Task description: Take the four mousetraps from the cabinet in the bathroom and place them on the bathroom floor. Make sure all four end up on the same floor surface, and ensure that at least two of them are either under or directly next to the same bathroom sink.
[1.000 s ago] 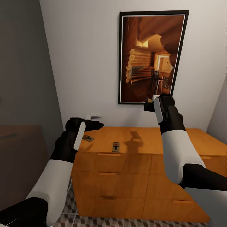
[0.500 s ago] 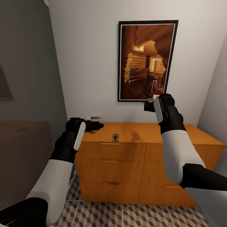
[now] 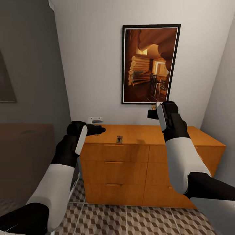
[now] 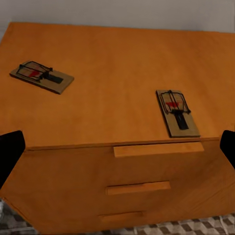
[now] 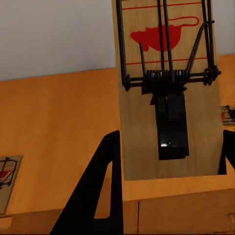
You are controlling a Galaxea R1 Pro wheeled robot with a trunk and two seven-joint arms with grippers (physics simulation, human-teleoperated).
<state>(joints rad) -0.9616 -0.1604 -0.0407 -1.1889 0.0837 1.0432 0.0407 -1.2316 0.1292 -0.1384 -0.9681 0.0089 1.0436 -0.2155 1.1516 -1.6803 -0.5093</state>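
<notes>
The orange-brown cabinet point(image 3: 130, 163) stands against the white wall ahead. One mousetrap point(image 3: 119, 139) lies near its top's front edge. In the left wrist view, two mousetraps point(image 4: 41, 77) point(image 4: 177, 112) rest on the cabinet top point(image 4: 112, 58). My left gripper point(image 3: 100, 130) point(image 4: 117, 147) hovers open over the cabinet's left end, holding nothing. My right gripper point(image 3: 152, 113) point(image 5: 169, 142) is raised above the cabinet, shut on a mousetrap point(image 5: 166, 88) with a red mouse print. Two further mousetraps point(image 5: 7, 178) point(image 5: 228, 115) show on the top beyond it. The cube-patterned bathroom floor point(image 3: 130, 218) lies in front.
A framed picture point(image 3: 148, 63) of a log interior hangs above the cabinet. A small white piece is part of my left gripper. A grey wall and a dark brown surface point(image 3: 23, 153) close off the left, and another wall point(image 3: 225, 98) closes off the right.
The camera has backed away from the cabinet, so it looks smaller and more floor shows. Both arms keep their pose, and the right gripper still holds its mousetrap.
</notes>
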